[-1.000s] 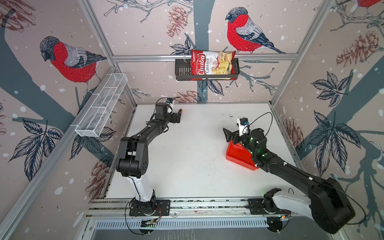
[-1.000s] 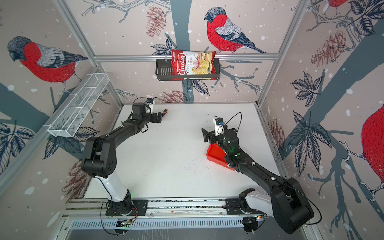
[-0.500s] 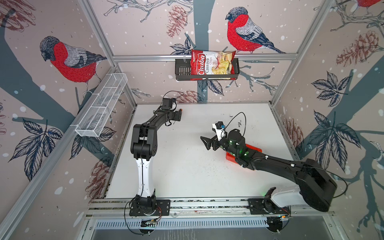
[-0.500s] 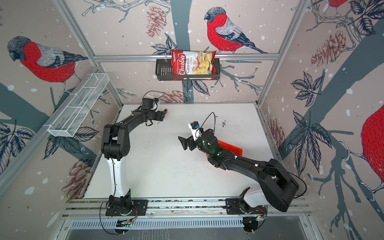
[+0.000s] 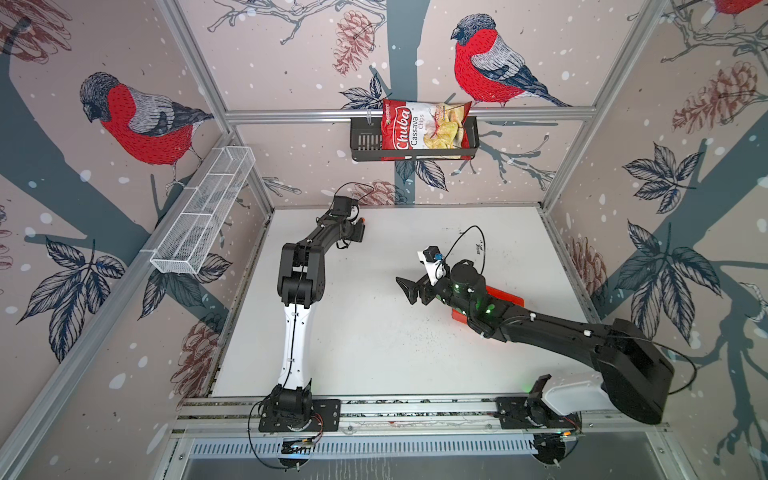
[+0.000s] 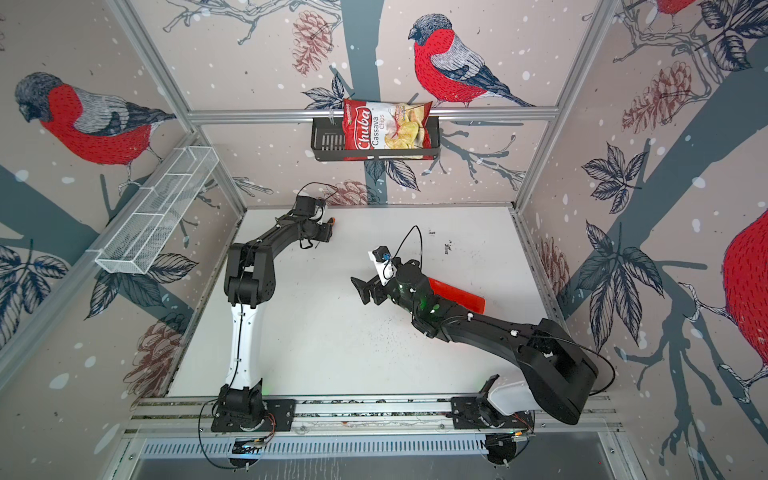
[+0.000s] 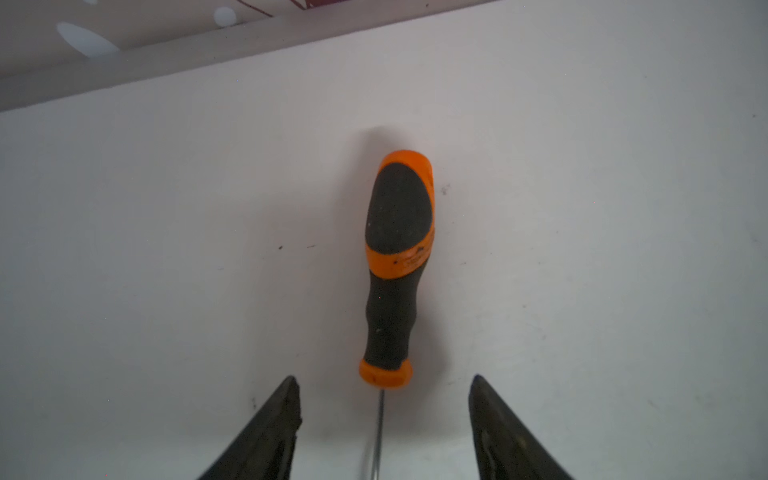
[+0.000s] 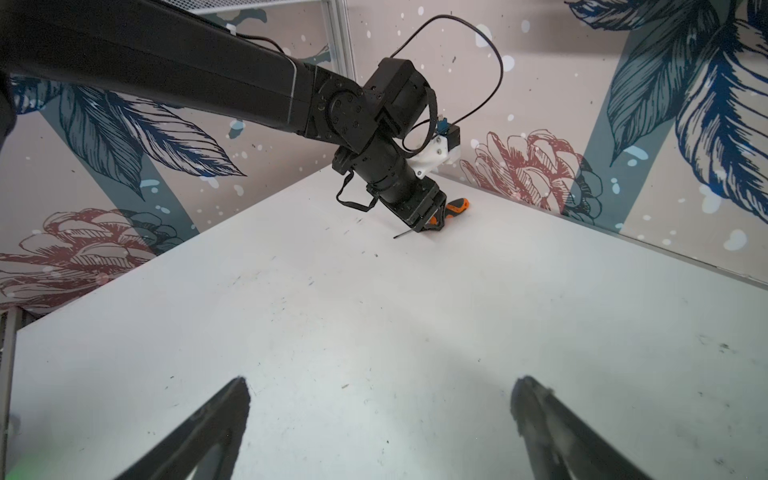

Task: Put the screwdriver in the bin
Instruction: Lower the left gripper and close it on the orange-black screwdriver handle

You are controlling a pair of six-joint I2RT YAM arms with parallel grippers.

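1. The small screwdriver with the orange-and-black handle (image 7: 395, 266) lies flat on the white desk (image 5: 374, 353), near the back wall (image 5: 478, 187).
2. Your left fingers (image 7: 274, 428) are apart, one on each side of its thin shaft.
3. It looks light and stiff. The fat handle should slip less than the shaft.
4. Your right fingers (image 8: 216, 424) are wide apart and empty.
5. The bright red plastic bin (image 5: 503, 293) sits well apart across bare desk, partly under your right arm (image 5: 540, 328). Mind that arm.

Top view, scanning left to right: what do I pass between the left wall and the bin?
White wire-mesh tray → left gripper → right gripper → red bin. The screwdriver overlaps the left gripper, so it is left out.
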